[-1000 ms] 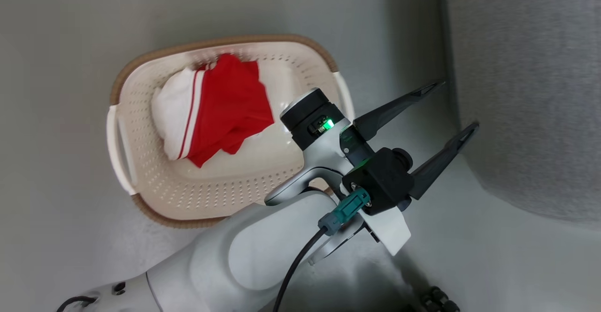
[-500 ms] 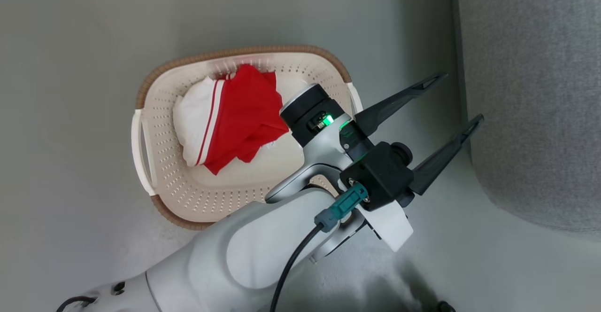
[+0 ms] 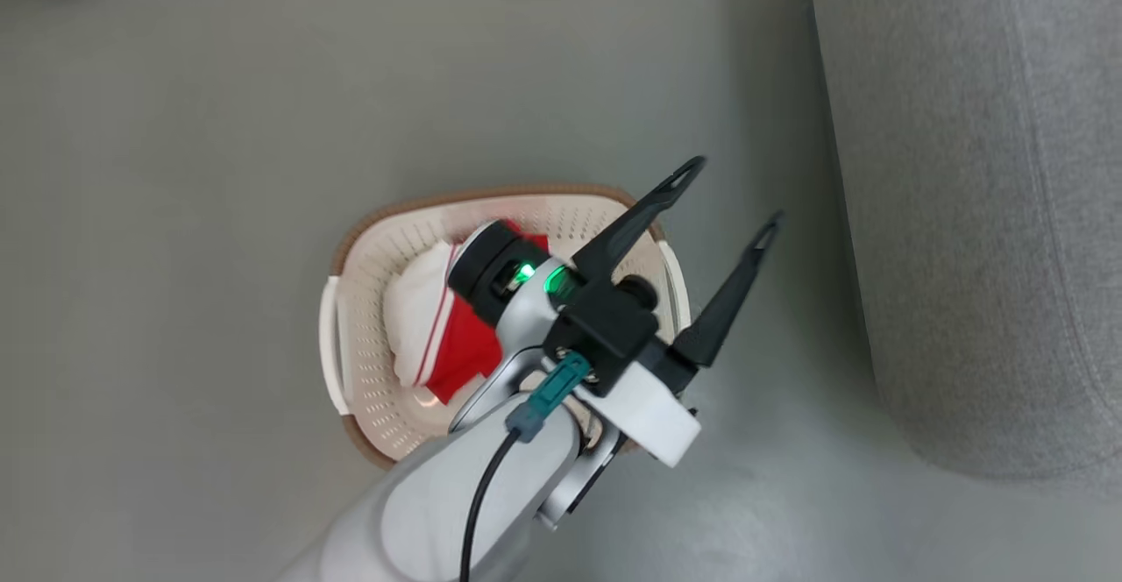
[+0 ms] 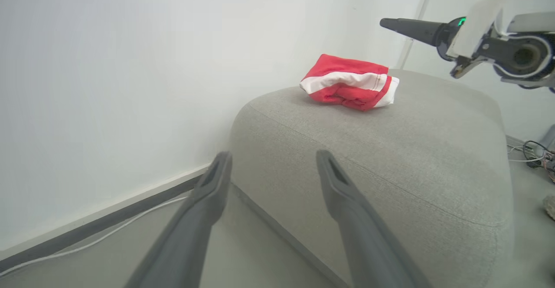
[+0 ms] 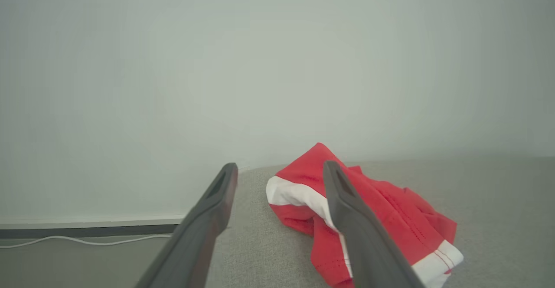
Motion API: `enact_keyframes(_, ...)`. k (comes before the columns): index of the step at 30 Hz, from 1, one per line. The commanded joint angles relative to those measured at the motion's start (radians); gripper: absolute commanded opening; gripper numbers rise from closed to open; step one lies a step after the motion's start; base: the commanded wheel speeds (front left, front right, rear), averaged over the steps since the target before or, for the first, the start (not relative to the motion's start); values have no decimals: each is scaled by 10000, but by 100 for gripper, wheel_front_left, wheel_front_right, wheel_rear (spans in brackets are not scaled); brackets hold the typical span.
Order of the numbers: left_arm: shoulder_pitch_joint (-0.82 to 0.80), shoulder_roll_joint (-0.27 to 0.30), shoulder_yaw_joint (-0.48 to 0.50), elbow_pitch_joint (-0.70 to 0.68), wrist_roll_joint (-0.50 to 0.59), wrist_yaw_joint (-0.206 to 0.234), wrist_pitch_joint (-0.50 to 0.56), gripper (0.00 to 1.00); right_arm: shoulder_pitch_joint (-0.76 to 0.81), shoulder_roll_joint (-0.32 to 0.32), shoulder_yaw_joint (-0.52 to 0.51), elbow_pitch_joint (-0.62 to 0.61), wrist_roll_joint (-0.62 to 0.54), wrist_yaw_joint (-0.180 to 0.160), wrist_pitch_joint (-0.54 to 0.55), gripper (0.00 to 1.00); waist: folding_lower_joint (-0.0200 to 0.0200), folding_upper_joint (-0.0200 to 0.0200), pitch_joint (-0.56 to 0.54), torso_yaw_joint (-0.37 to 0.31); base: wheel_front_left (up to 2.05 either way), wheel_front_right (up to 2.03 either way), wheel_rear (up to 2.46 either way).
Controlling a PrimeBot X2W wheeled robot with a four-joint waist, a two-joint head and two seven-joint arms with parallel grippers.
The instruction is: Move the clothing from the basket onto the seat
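The pale grey left arm (image 3: 438,512) rises with its wrist bent. Beyond the wrist, the left gripper (image 3: 732,192) holds its two long dark tapering fingers spread wide apart. The right gripper (image 5: 279,168), dark-fingered as well, has its fingers parted and pointing straight ahead.

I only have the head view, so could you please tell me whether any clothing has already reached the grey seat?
Observer: Yes. The left wrist view shows one crumpled red fabric garment with a broad white band lying on top of the large grey upholstered seat.
Operator: Thank you. Where is the right gripper?
Observer: The right gripper hovers over the seat, pointing towards that garment.
Operator: Is it gripping the fabric?
Observer: No. Its two dark fingers stand wide apart, and the garment lies loose on the cushion.
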Motion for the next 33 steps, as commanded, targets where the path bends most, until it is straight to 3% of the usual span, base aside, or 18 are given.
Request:
enact_keyframes(1,297,-24,397,-296,176,78,-47,100,544,-303,119,-357,-68,27,-59,100,0,0,-668,349,0,0,0)
enact_keyframes(14,2844,-24,3146,-416,1067,99,-47,100,2033,251,755,-1821,-316,27,-59,100,0,0,-2828,1449,0,0,0)
enact_keyframes(22,4331,-24,5212,-388,1607,-307,-47,100,3117,734,1239,-2456,-553,27,-59,100,0,0,-3845,1996,0,0,0)
enact_keyframes(33,5563,-24,6585,-324,1896,-761,-47,100,4344,1608,1204,-2760,-1129,27,-59,100,0,0,-4712,2088,0,0,0)
